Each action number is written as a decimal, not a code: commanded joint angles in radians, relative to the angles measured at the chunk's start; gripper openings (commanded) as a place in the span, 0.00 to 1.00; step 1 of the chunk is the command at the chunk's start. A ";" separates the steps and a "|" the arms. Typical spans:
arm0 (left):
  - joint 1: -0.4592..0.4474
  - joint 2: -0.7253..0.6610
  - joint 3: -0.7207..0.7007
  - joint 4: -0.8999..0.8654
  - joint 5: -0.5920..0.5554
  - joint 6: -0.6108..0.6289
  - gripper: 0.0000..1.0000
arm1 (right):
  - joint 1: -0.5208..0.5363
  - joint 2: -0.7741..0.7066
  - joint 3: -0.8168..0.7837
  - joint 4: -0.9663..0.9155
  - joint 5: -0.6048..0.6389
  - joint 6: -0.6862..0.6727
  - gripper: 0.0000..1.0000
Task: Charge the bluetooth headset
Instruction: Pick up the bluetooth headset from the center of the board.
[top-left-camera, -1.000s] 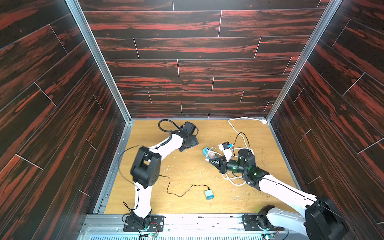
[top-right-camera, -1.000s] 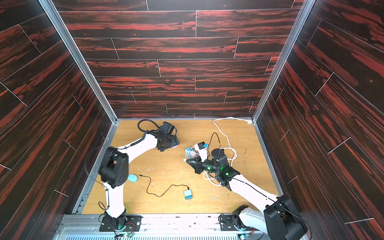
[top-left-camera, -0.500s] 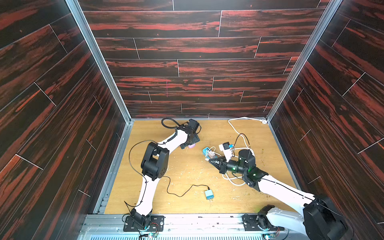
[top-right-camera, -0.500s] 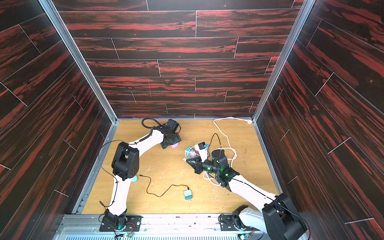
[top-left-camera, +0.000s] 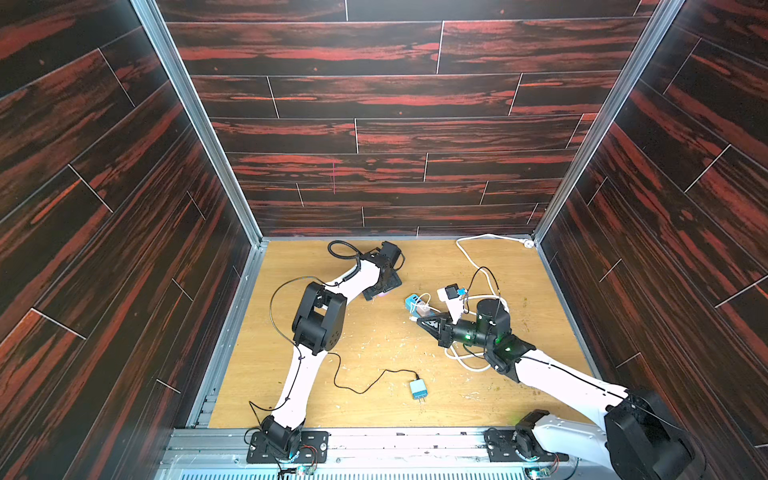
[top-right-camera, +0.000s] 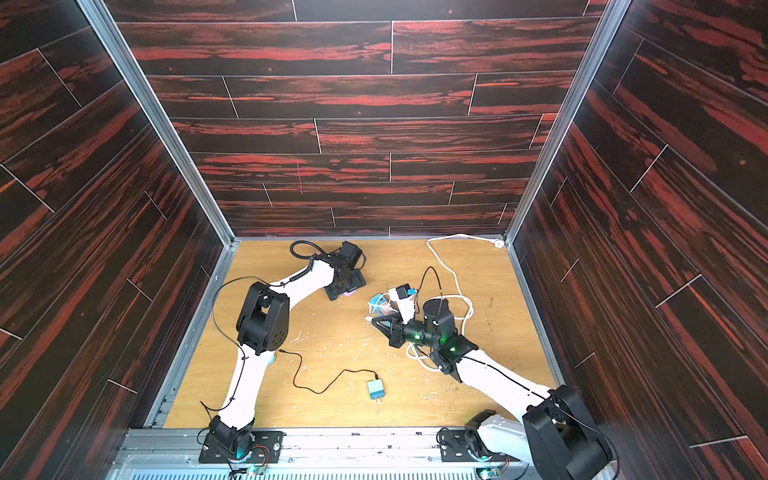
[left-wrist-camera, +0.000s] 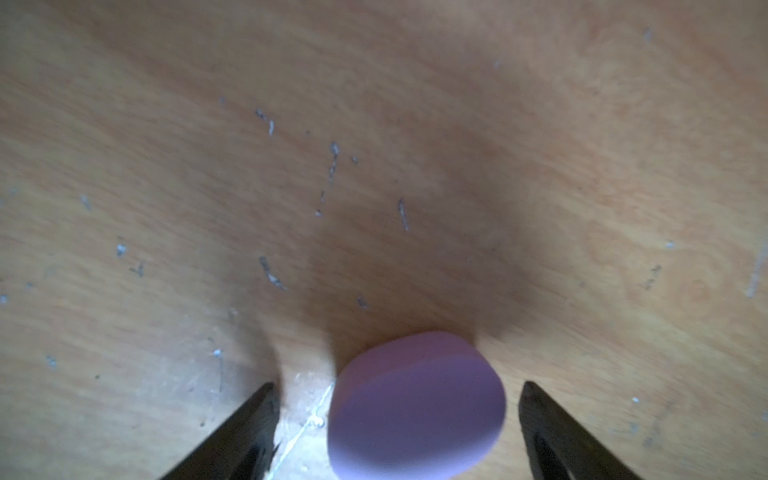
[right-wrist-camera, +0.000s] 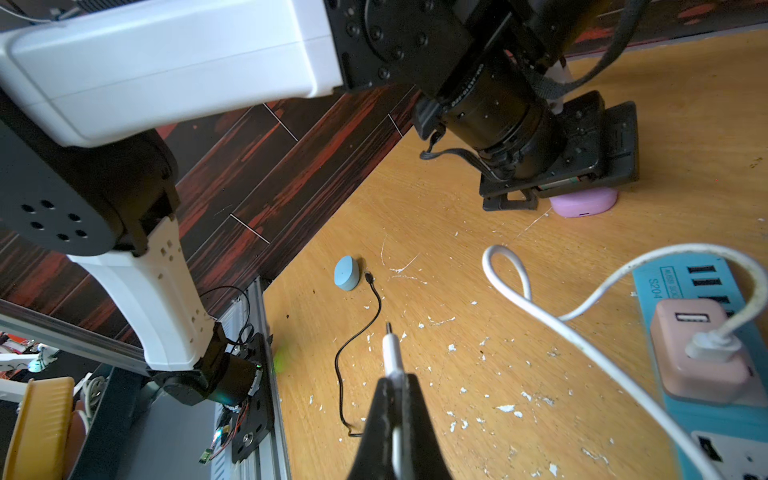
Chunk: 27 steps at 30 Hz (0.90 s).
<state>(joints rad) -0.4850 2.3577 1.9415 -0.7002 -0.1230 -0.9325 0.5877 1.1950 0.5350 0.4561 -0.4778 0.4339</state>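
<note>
The bluetooth headset's purple case (left-wrist-camera: 415, 409) lies on the wooden floor, also in the right wrist view (right-wrist-camera: 584, 204) and peeking out in both top views (top-left-camera: 383, 294) (top-right-camera: 350, 292). My left gripper (left-wrist-camera: 397, 386) stands open straight over it, a finger on either side with gaps (top-left-camera: 384, 286). My right gripper (right-wrist-camera: 397, 376) is shut on the white charging plug (right-wrist-camera: 390, 347), its metal tip pointing toward the left arm; it hovers mid-floor (top-left-camera: 420, 322) (top-right-camera: 375, 321). The plug's white cable (right-wrist-camera: 582, 332) runs to a pink USB adapter (right-wrist-camera: 698, 357) in a blue power strip (right-wrist-camera: 702, 276).
A blue wall charger (top-left-camera: 417, 389) with a thin black cable (top-left-camera: 357, 388) lies near the front. A small blue oval case (right-wrist-camera: 346, 272) sits by the left arm's base, the black cable's plug (right-wrist-camera: 369, 277) beside it. White cord loops (top-left-camera: 469, 361) lie under the right arm.
The left arm has swung its elbow right and brought its open gripper down around the purple case. The right gripper has stayed in place, shut on the plug.
</note>
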 joint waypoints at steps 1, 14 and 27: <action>0.003 0.012 0.028 -0.054 -0.016 -0.012 0.91 | -0.003 0.012 -0.012 0.023 -0.012 0.006 0.03; 0.004 0.080 0.113 -0.088 -0.012 -0.017 0.80 | -0.004 0.006 -0.019 0.030 -0.018 0.012 0.04; 0.005 0.068 0.102 -0.097 0.040 0.011 0.54 | -0.004 0.010 -0.029 0.036 -0.009 0.019 0.04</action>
<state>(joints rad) -0.4843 2.4214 2.0480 -0.7502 -0.1040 -0.9337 0.5877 1.1980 0.5182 0.4793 -0.4858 0.4488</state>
